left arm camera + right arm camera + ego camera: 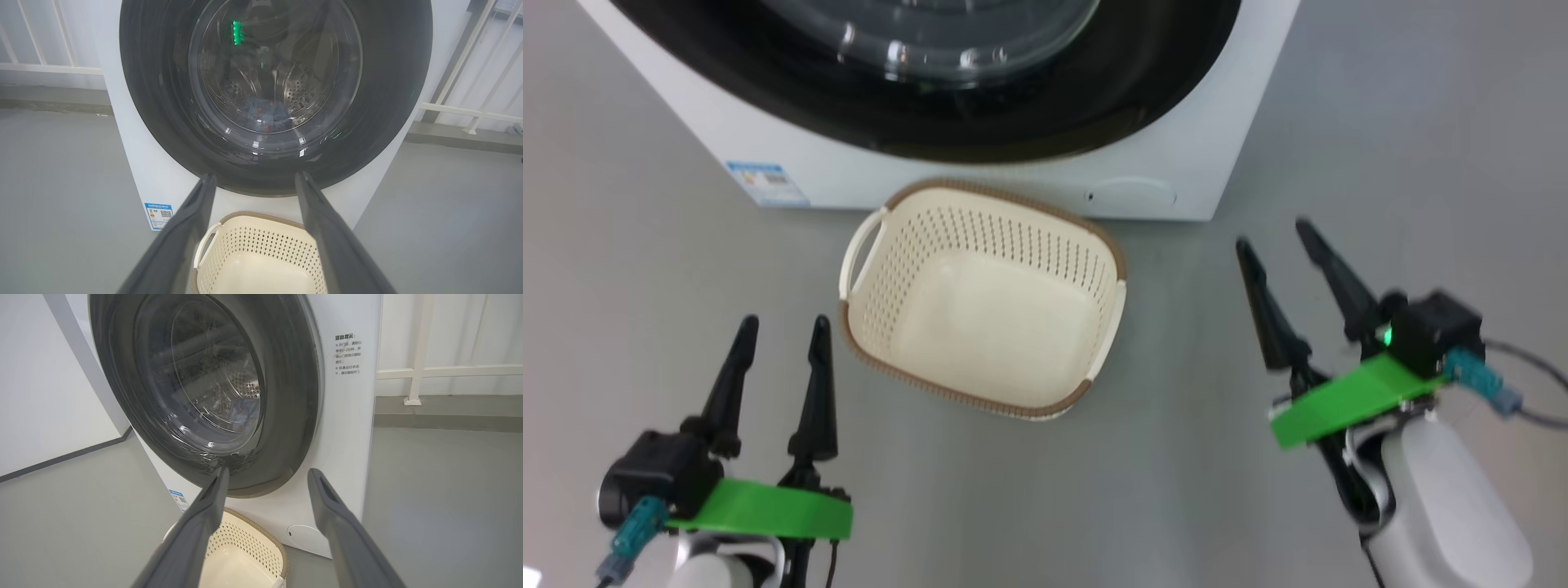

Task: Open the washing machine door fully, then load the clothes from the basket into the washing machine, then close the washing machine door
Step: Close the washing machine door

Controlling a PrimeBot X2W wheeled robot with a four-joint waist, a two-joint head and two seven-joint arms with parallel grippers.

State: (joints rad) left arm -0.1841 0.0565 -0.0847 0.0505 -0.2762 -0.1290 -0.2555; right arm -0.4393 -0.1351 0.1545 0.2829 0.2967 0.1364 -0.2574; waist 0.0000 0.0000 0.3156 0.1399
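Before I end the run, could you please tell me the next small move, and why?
Probably draw the left claw and right claw back and stop: the basket is empty, the clothes lie in the drum, the washing machine door looks shut, and both claws are open, holding nothing.

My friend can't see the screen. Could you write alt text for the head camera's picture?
An empty cream basket sits on the grey floor before a white washing machine whose black-rimmed glass door is closed. The left gripper and right gripper hover open either side, holding nothing.
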